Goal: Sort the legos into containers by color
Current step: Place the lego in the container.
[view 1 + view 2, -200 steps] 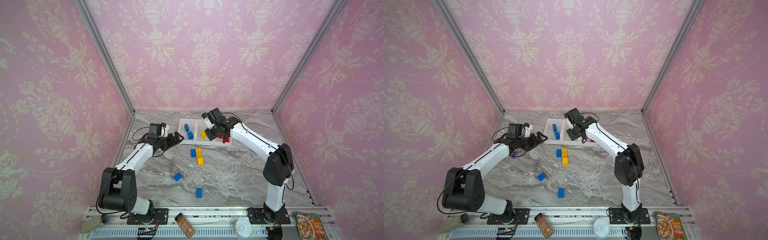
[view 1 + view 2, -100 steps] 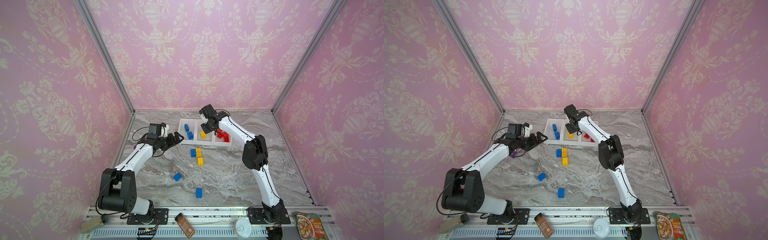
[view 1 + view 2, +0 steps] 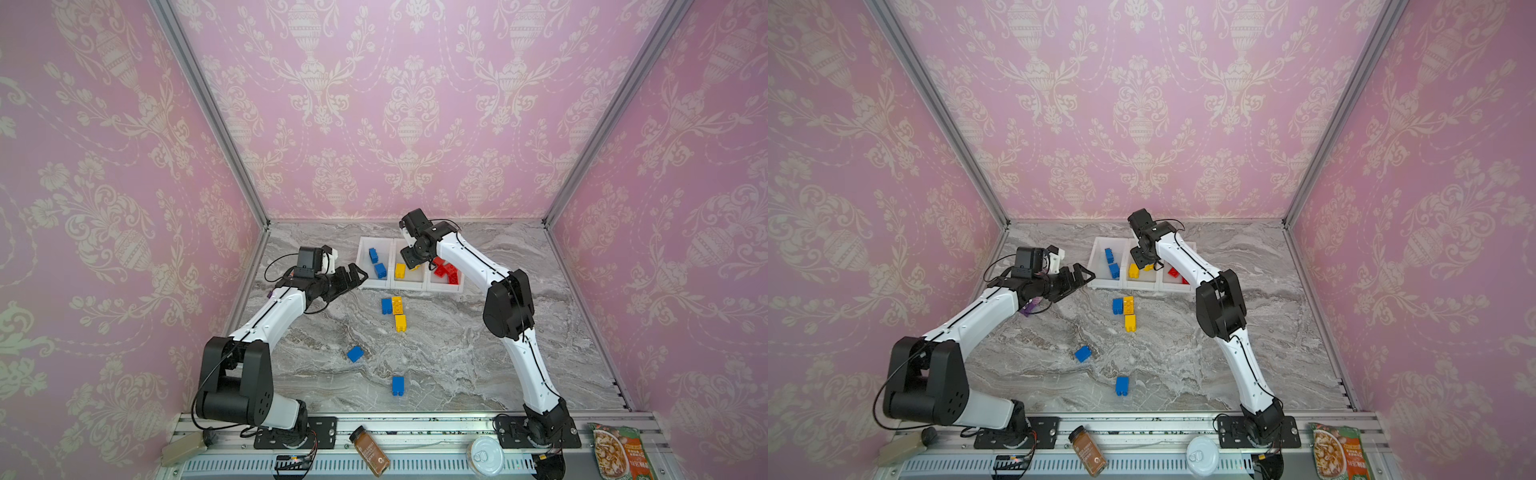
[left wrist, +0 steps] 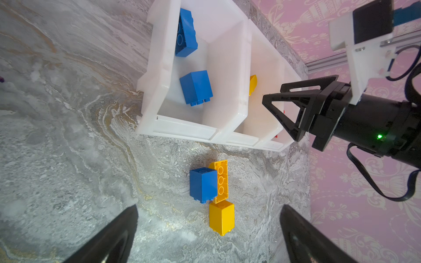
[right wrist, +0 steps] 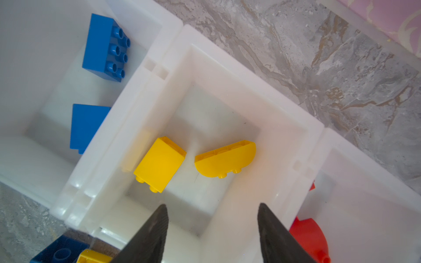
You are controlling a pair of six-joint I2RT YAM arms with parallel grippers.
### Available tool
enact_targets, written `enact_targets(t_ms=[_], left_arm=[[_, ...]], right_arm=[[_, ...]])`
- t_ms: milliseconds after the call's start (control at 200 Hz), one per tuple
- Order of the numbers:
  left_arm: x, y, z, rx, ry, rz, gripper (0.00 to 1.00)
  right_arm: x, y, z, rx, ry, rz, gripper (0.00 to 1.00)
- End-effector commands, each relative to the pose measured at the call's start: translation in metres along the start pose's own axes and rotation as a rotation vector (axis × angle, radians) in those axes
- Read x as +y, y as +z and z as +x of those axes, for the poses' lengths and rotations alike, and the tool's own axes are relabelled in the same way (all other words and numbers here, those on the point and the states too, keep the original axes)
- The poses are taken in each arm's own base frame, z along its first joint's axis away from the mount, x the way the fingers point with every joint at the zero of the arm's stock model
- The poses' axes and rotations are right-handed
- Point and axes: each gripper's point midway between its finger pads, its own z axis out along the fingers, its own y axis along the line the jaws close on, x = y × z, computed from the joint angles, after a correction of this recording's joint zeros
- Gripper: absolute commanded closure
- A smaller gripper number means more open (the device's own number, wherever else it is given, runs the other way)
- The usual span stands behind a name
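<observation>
Now, your right jaws stand apart with a clear gap and hold nothing. They hang just above the middle bin of the 3 containers. Below them 2 yellow legos lie on the bin floor, a little apart: a square brick and a half-round brick. So I judge the drop is finished, and the step in hand is to bring the jaws out and go for the next piece. Lift them straight up first, until the tips are clearly over the white walls, and only then travel. A sideways start could catch a wall and push the whole row.

Your left jaws are opened fully and are also empty. They hang near the front corner of the blue bin, which holds 2 blue bricks. The red bin holds several red bricks.

On the surface, 5 legos are not yet sorted. Just in front of the bins a blue brick touches a long yellow brick, and a yellow cube seems to touch its end. I would take the yellow cube first, by its 2 free flat sides, coming down vertically so that the neighbours are not pushed. Nearer to the arm bases, well apart from this group, lie a tilted blue brick and a last blue brick. Both have free space around them and should be easy for the left jaws.
</observation>
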Motion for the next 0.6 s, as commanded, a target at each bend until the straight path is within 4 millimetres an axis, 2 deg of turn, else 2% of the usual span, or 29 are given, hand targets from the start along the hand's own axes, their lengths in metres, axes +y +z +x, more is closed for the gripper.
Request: enact_targets(t_ms=[0,285,370,595], left_arm=[[0.003,0.001,0.005,0.020,0.002,0.010,0.01],[0.005,0.000,0.006,0.019,0.010,-0.008,0.01],[0.007,0.000,0.006,0.022,0.012,-0.016,0.01],[0.009,0.000,0.006,0.024,0.016,-0.032,0.01]], right_arm=[[0.002,-0.026,-0.008,-0.029,0.021,-0.028,0.34],[0.015,-0.058,0.003,-0.031,0.038,-0.052,0.27],[0.023,-0.072,0.012,-0.023,0.044,-0.065,0.24],[0.056,-0.097,0.052,0.017,0.079,-0.101,0.15]])
